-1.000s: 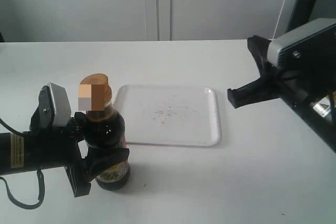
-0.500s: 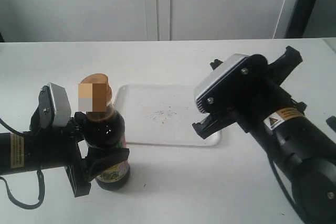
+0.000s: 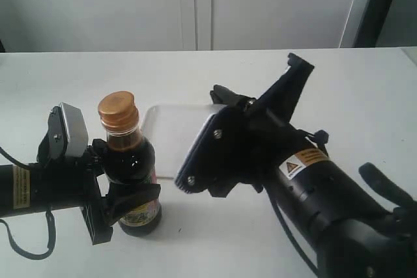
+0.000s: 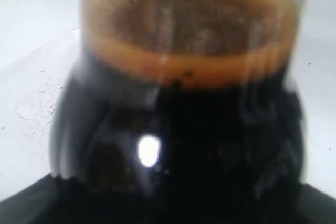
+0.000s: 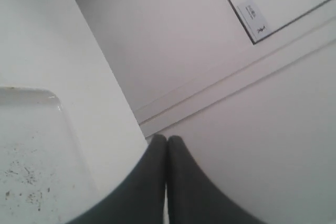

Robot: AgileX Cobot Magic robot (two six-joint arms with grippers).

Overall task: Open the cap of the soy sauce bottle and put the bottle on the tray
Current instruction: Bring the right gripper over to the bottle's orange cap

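The soy sauce bottle point(image 3: 132, 172) stands upright on the white table, just left of the tray. Its copper-orange cap point(image 3: 118, 110) is down, closed. My left gripper point(image 3: 124, 177) is shut on the bottle's body from the left side. In the left wrist view the dark bottle point(image 4: 178, 129) fills nearly the whole picture. My right arm point(image 3: 306, 180) hangs over the tray point(image 3: 163, 128) and hides most of it. The right gripper point(image 5: 167, 140) is shut with its fingers pressed together and nothing between them. A corner of the tray point(image 5: 31, 145) with specks shows below it.
White cabinet doors point(image 3: 195, 4) stand behind the table's far edge. A dark post point(image 3: 368, 4) rises at the back right. The white tabletop point(image 3: 365, 96) stretches to the right of the arm.
My right arm has swung from the far right to the middle, over the tray, toward the bottle. The left gripper and the bottle have stayed where they were.
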